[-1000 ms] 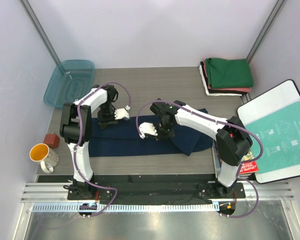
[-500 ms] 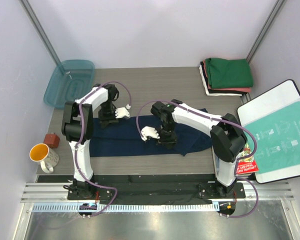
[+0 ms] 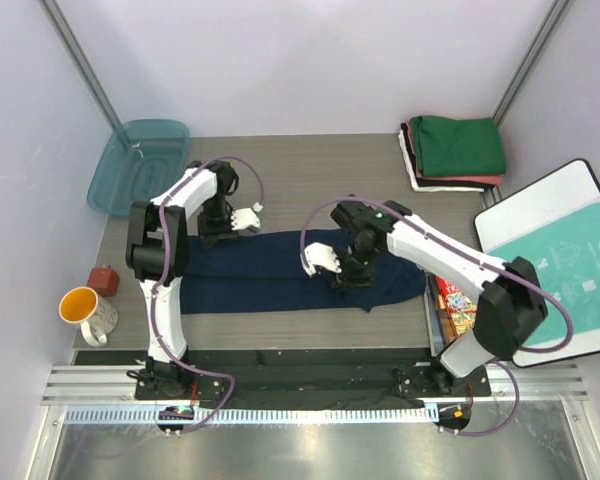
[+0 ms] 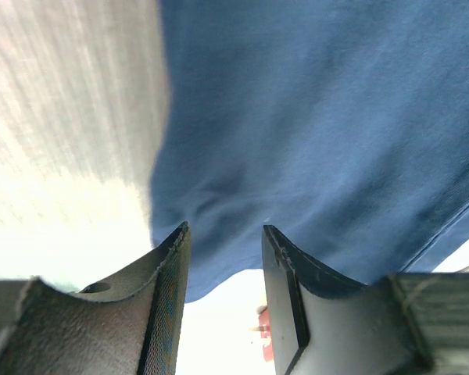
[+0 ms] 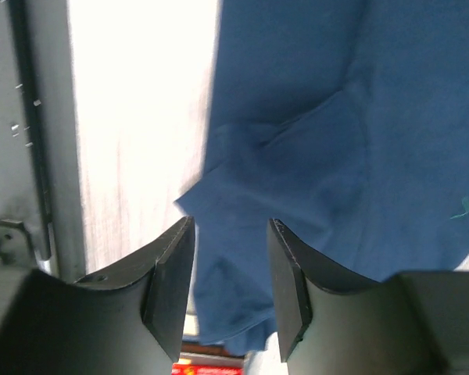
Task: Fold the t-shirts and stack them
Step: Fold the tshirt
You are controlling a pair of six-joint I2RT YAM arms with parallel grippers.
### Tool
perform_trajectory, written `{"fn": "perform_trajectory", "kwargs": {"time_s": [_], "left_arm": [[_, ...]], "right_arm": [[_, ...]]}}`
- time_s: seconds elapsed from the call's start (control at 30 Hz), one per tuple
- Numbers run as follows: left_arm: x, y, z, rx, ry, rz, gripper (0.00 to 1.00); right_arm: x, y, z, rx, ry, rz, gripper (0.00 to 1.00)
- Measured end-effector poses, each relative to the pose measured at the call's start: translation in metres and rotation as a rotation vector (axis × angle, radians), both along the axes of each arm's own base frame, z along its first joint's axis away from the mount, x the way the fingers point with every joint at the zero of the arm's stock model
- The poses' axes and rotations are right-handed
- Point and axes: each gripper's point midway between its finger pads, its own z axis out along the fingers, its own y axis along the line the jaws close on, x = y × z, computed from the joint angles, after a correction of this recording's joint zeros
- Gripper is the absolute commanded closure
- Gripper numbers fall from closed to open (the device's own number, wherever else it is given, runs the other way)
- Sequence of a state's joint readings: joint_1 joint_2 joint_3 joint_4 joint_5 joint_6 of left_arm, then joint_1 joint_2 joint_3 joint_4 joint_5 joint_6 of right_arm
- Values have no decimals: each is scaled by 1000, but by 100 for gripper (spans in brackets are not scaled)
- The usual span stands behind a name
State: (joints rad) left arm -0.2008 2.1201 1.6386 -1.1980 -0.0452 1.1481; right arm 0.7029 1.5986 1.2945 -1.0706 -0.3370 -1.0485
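**Navy shirt laid lengthwise between two spread grippers**

Left: the left gripper (image 4: pixel 225 228) hangs low over the left end of the navy shirt (image 3: pixel 270 272), at its far edge. Its jaws stand apart. The wrist view shows only flat cloth beyond the gap, with nothing caught between the fingers. Bare table (image 3: pixel 310 165) begins just to the left of that end.

Centre: the shirt lies as one long band across the near half of the table. Its long axis runs left to right, parallel to the edge where the arms are bolted. The left half lies flat and narrow. The right end is wider and doubled, with a slanted corner pointing toward the near right.

Right of centre: the right gripper (image 5: pixel 231 222) sits over the band a little past its middle, jaws likewise spread and holding nothing. Its wrist view shows a layered flap edge directly below. The shirt's right end lies farther right of this gripper, so the right arm is the nearer one to it, and the left arm is nearer the opposite end.

Far right: the stack (image 3: pixel 458 150) of folded shirts, green on top, rests in the far right corner, well apart from the navy shirt. Judged from this layout, the next fold would run along the long axis, and carrying the shirt to the stack would fall to the right arm.
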Motion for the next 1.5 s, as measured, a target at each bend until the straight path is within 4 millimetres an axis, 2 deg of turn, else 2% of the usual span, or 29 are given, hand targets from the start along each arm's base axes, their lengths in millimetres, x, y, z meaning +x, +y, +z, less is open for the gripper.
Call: {"fn": "perform_trajectory", "kwargs": {"time_s": [0.13,0.37,0.47,0.57,0.8,0.93,1.23,1.27,1.37,1.5], "left_arm": [[10,-1,7,1,-25,-7,57],[21,0,21,15,-51,-13,57],[21,1,22,25,-48,-17,57],[19,3,24,33,-41,-18,58],[16,4,24,39,-29,-18,57],[16,4,24,43,-28,-19,58],[15,5,25,47,-25,-20,57],[15,5,25,47,-25,-20,57],[16,5,26,46,-27,-20,58],[17,5,26,46,-28,-20,57]], "right_arm": [[-18,-16,-5,-1,-7,-15,53],[-59,-56,-62,-92,61,-32,54],[-64,-64,-76,-109,52,-29,54],[-59,-64,-85,-107,15,-32,54],[-29,-50,-86,-58,-112,-48,59],[-25,-49,-88,-53,-134,-50,63],[-23,-52,-89,-66,-150,-39,91],[-24,-53,-88,-70,-149,-36,98],[-23,-54,-84,-81,-149,-30,99],[-17,-53,-69,-80,-177,-22,99]]}}
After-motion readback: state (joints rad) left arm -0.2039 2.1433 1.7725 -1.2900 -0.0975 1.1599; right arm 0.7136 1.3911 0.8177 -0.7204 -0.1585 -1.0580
